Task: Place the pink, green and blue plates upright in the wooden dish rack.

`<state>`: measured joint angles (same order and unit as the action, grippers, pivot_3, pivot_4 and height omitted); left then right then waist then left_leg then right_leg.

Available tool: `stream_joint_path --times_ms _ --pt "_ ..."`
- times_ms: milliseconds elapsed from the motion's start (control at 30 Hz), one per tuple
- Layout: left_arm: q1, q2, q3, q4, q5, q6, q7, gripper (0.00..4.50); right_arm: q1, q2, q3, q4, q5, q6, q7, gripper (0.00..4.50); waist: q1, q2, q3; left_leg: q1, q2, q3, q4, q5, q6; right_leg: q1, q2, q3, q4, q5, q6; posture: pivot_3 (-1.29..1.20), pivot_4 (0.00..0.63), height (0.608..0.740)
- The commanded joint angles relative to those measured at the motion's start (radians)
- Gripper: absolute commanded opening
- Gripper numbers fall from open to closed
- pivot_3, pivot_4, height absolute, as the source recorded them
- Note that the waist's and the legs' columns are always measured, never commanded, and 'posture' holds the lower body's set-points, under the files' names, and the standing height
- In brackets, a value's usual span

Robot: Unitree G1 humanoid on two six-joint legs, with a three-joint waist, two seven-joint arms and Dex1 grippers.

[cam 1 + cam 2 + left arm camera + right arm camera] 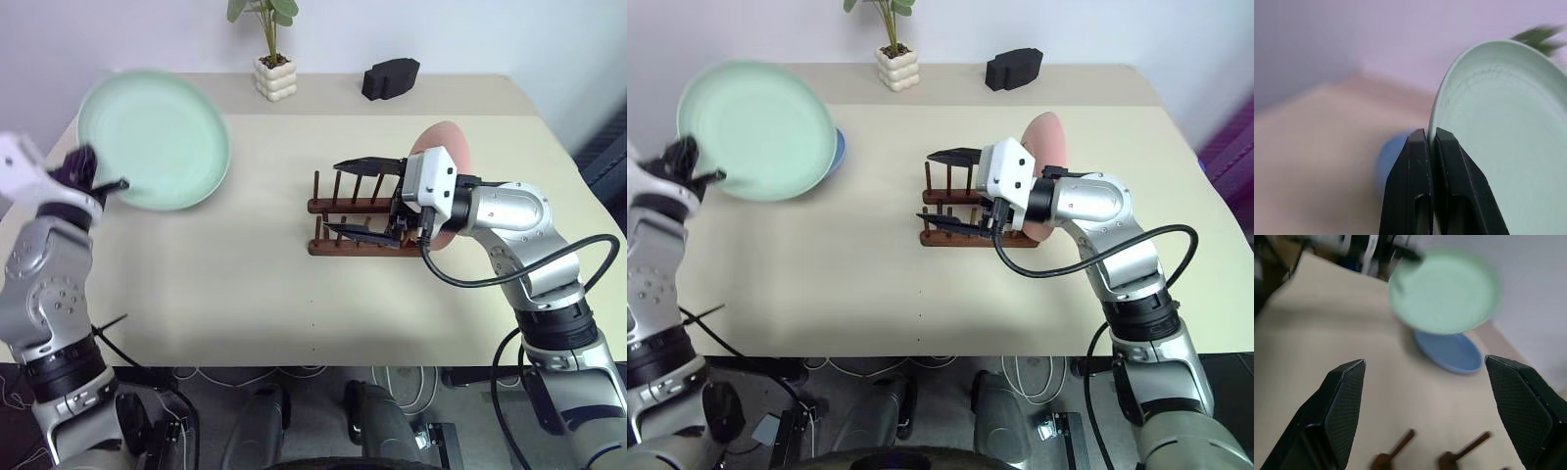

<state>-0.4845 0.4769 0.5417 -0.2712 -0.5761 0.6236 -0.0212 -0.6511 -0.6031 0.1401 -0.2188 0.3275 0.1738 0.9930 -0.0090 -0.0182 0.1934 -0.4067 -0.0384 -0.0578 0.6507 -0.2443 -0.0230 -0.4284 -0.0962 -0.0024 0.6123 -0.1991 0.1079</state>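
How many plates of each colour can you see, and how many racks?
Green plate: 1
Blue plate: 1
Pink plate: 1
Wooden dish rack: 1
Total: 4 things

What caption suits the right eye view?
Left end effector lifts green plate; pink plate sits in wooden dish rack.

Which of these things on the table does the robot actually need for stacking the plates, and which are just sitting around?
Part of the job:
green plate, lifted in the left claw
blue plate, lying on the table
pink plate, standing in the wooden dish rack
right claw, open over the rack

Just lying about:
potted plant
black object
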Motion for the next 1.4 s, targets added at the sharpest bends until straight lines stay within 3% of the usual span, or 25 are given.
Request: stream_joint_path --times_ms 33,167,367,967,1100,1267,1400 --pt "-0.133 0.031 -0.147 -0.133 0.05 0.037 0.034 0.05 -0.061 0.019 0.043 0.059 -0.173 -0.17 -0.057 4.0 -0.001 0.0 0.0 0.0 0.0 0.0 0.0 0.0 0.0 0.0 0.0 0.0 0.0 0.0 0.0 0.0 0.15 0.738" --pt "-0.264 -0.002 -0.279 -0.161 0.119 0.16 0.137 0.05 -0.128 0.054 0.095 0.155 -0.347 -0.303 -0.15 4.0 -0.003 0.0 0.0 0.0 0.0 0.0 0.0 0.0 -0.001 0.0 0.001 0.0 0.0 0.0 0.0 0.0 0.15 0.738" --pt "-0.351 -0.049 -0.378 -0.225 0.151 0.297 0.179 0.05 -0.196 0.104 0.138 0.235 -0.515 -0.39 -0.266 4.0 -0.008 -0.001 0.001 0.001 0.001 -0.001 -0.002 0.001 -0.002 -0.001 0.003 0.0 0.001 0.0 0.0 0.0 0.15 0.738" --pt "-0.432 -0.15 -0.371 -0.299 0.167 0.496 0.187 0.05 -0.218 0.161 0.189 0.358 -0.698 -0.531 -0.383 4.0 -0.006 -0.001 0.001 0.0 0.001 -0.002 -0.002 0.003 -0.005 -0.001 0.003 0.0 0.001 0.0 0.0 0.0 0.15 0.738" --pt "-0.431 -0.157 -0.368 -0.303 0.172 0.51 0.184 0.0 -0.214 0.163 0.188 0.37 -0.706 -0.545 -0.389 2.69 -0.006 -0.001 0.001 0.0 0.001 -0.002 -0.002 0.003 -0.005 -0.001 0.003 0.0 0.001 0.0 0.0 0.0 0.15 0.738" --pt "-0.433 -0.167 -0.367 -0.312 0.181 0.523 0.181 0.0 -0.216 0.162 0.187 0.378 -0.713 -0.559 -0.396 0.03 -0.006 -0.001 0.001 0.0 0.001 -0.002 -0.002 0.003 -0.005 -0.001 0.003 0.0 0.001 0.0 0.0 0.0 0.15 0.738" --pt "-0.433 -0.178 -0.356 -0.322 0.185 0.531 0.175 0.0 -0.218 0.162 0.188 0.384 -0.72 -0.573 -0.406 0.03 -0.006 -0.001 0.001 0.0 0.001 -0.002 -0.003 0.003 -0.005 -0.001 0.003 0.0 0.001 0.0 0.0 0.0 0.15 0.738"
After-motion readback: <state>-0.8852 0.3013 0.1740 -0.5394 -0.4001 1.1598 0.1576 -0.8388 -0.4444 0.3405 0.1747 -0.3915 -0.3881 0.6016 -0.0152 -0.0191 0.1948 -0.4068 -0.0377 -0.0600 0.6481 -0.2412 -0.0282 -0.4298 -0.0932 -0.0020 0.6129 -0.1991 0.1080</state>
